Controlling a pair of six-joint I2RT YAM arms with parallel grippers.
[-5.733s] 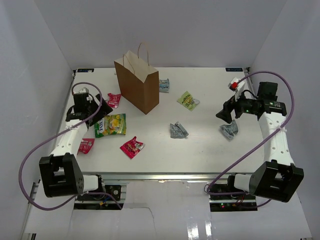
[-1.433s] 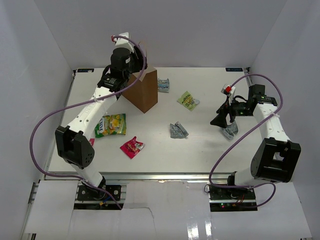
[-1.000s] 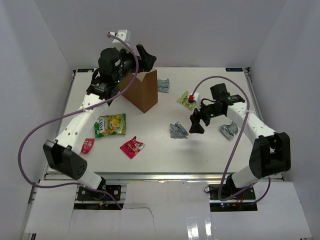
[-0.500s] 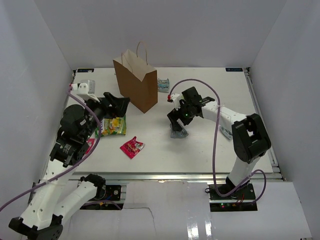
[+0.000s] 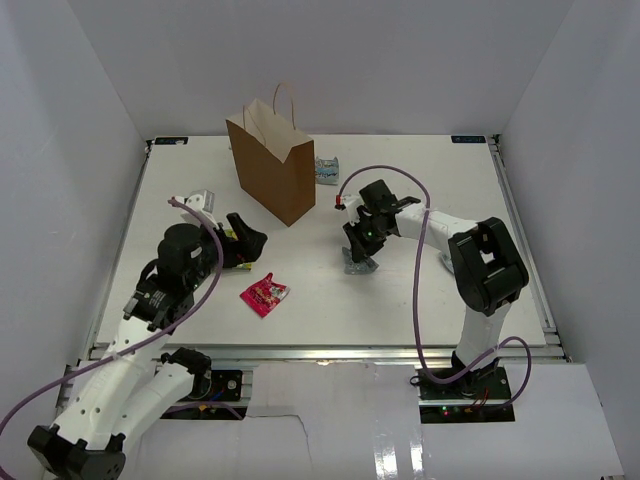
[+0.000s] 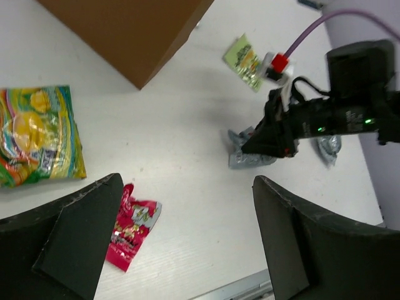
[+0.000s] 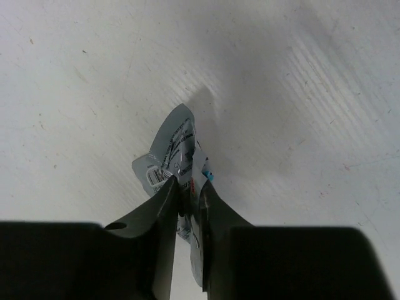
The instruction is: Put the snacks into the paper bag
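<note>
Left fingers [image 6: 81, 244] stand wide apart, holding nothing, at 9 o'clock above the desk [image 5: 450, 180], with the green packet [image 6: 37, 134] below. Red packet [image 5: 265, 293] at 7 o'clock. Bag [image 5: 275, 170] upright at 11. Right fingers [image 7: 164, 250] pinch a grey packet [image 7: 174, 156] near centre.

On the table [image 5: 460, 200], one packet [image 5: 327, 170] lies just right of the paper bag [image 5: 272, 165] — a second packet [image 5: 265, 294] before it, a third packet [image 5: 356, 266] front-right.
</note>
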